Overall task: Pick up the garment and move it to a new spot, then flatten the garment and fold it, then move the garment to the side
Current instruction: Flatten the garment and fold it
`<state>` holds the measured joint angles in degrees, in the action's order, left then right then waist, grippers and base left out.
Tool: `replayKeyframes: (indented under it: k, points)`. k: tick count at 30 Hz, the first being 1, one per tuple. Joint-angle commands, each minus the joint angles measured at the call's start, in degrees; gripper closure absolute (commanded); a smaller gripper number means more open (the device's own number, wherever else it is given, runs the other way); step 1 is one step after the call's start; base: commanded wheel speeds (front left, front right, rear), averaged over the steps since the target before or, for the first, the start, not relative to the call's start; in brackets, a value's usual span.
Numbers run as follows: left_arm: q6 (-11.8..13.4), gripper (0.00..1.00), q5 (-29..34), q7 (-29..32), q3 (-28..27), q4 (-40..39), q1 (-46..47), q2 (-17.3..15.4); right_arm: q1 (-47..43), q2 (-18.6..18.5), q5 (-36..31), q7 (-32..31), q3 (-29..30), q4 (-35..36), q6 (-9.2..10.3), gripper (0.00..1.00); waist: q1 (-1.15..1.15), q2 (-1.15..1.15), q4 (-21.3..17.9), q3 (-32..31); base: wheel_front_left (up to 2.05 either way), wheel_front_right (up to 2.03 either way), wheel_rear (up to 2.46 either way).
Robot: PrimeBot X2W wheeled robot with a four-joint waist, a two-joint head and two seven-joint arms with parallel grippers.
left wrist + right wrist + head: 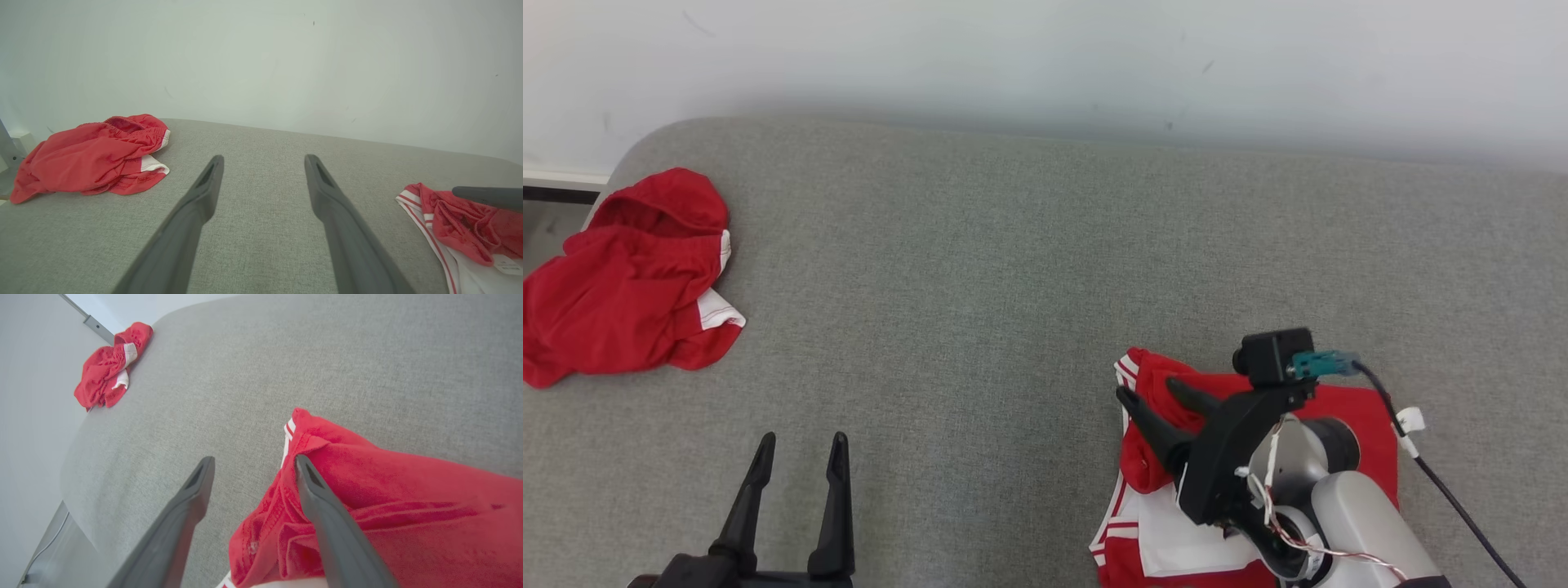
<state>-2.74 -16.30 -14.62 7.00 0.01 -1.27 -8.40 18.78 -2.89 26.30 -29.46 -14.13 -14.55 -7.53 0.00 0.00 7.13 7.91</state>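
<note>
The grey padded surface [1013, 286] spreads wide before me. Near its right front lies the red-and-white garment [1339, 400], partly flat, with a bunched red fold at its left edge. A second red garment [621, 286] lies crumpled at the far left corner. The cloth looks light, soft and limp, so I judge the bunched fold the best hold. My right gripper [1147, 386] hangs over it, fingers apart, gripping nothing. My left gripper [803, 438] also stands apart.

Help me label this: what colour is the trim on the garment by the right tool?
White stripes on the red garment, clearest in the head view.
</note>
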Motion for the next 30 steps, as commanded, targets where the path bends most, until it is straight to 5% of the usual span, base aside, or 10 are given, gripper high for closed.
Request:
replayKeyframes:
  k: [1,6,9,11,12,13,20,30]
  points:
    - [0.18,0.0,-0.14,-0.41,-0.22,0.06,-0.87,-0.02,0.38,0.02,0.91,0.48,0.09,0.99,0.1,0.0,0.0,0.0,-0.07,-0.16,0.0,0.0,0.0]
    - [0.12,0.0,-0.16,-0.46,-0.43,-0.28,-1.66,-0.22,-1.12,-0.05,-1.13,1.73,5.89,8.19,0.1,0.0,0.0,0.0,-0.57,-0.98,0.0,0.0,0.0]
    - [0.15,0.0,-0.23,-0.49,-0.56,-0.6,-2.48,-0.37,-4.28,-0.02,-7.51,0.78,14.58,13.73,0.1,0.0,0.0,0.0,-1.15,-1.36,0.0,0.0,0.0]
    - [0.02,0.0,-0.26,-0.51,-0.47,-0.75,-2.29,-0.39,-6.33,0.05,-11.47,-0.7,18.13,15.09,0.1,0.6,0.0,0.0,-1.38,-1.5,0.0,0.0,0.0]
    - [-0.08,0.0,-0.27,-0.53,-0.3,-0.69,-2.27,-0.33,-7.26,0.07,-12.87,-1.36,19.6,15.44,0.1,0.72,0.0,0.0,-1.46,-1.57,0.0,0.0,0.0]
    - [-0.09,0.0,-0.24,-0.54,-0.19,-0.64,-2.19,-0.27,-8.25,0.05,-14.09,-1.98,20.78,15.63,0.1,1.0,0.0,0.0,-1.5,-1.59,0.0,0.0,0.0]
    - [-0.16,0.0,-0.4,-0.57,0.12,-0.23,-1.17,-0.29,-11.66,0.04,-17.14,-2.47,20.68,11.02,0.1,1.0,0.0,0.0,-2.13,-1.42,0.0,0.0,0.0]
    - [-0.48,0.0,-0.71,-0.59,0.76,0.59,0.26,-0.61,-8.06,0.02,-18.09,3.23,10.35,-0.29,0.1,1.0,0.0,0.0,-1.16,-0.71,0.0,0.0,0.0]
